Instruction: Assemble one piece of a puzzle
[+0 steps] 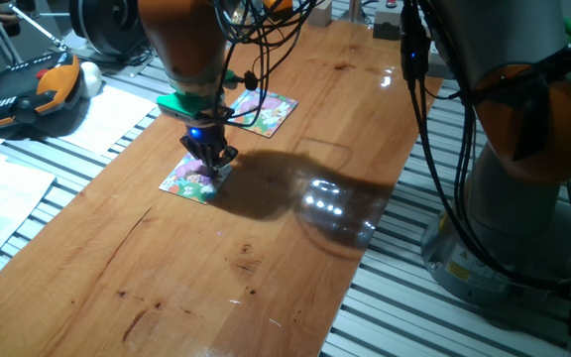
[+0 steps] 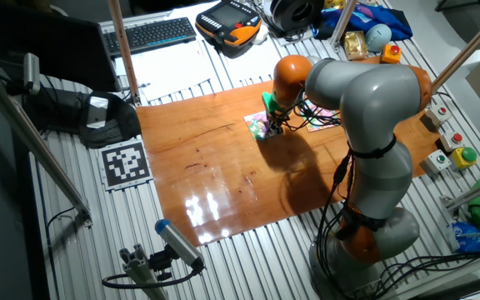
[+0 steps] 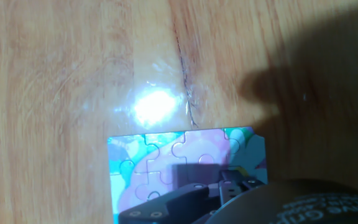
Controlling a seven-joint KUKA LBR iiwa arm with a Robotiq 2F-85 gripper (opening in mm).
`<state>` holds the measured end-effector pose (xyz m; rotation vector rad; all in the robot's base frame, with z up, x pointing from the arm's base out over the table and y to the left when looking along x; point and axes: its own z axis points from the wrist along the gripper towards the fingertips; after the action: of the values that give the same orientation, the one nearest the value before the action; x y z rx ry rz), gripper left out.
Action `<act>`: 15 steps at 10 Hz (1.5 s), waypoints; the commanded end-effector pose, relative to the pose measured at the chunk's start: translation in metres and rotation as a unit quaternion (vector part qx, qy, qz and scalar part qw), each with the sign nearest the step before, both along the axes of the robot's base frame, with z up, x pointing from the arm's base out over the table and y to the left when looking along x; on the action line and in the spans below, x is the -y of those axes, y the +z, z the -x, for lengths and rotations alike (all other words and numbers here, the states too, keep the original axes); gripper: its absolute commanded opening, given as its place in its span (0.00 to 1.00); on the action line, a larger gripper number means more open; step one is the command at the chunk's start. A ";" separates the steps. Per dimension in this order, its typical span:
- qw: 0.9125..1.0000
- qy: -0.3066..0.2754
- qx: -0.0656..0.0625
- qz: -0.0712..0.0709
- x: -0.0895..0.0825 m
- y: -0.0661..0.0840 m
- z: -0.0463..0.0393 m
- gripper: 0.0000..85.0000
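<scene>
Small flat square green-edged cartoon puzzle (image 1: 192, 178) lay on the wooden table (image 1: 266, 268) | directly beneath my black two-finger gripper (image 1: 213, 164), fingertips at its surface | finger spread: could not tell | tiny piece not discernible

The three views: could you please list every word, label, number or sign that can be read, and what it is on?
No text reads clearly in any view.
Gripper body, hand view: embossed letters at the bottom right edge, cut off and too blurred to read.
Marker sheet: a black-and-white coded square, no letters.
Keyboard and pendant: markings too small.
</scene>
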<state>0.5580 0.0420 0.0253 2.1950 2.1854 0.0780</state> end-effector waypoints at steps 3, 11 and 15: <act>1.000 0.006 0.005 -0.002 0.001 -0.001 -0.0016 0.00; 1.000 0.009 0.003 -0.003 0.005 0.001 -0.0055 0.00; 1.000 0.009 -0.006 0.005 0.006 0.003 -0.0056 0.00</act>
<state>0.5636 0.0357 0.0278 2.1775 2.2060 0.0575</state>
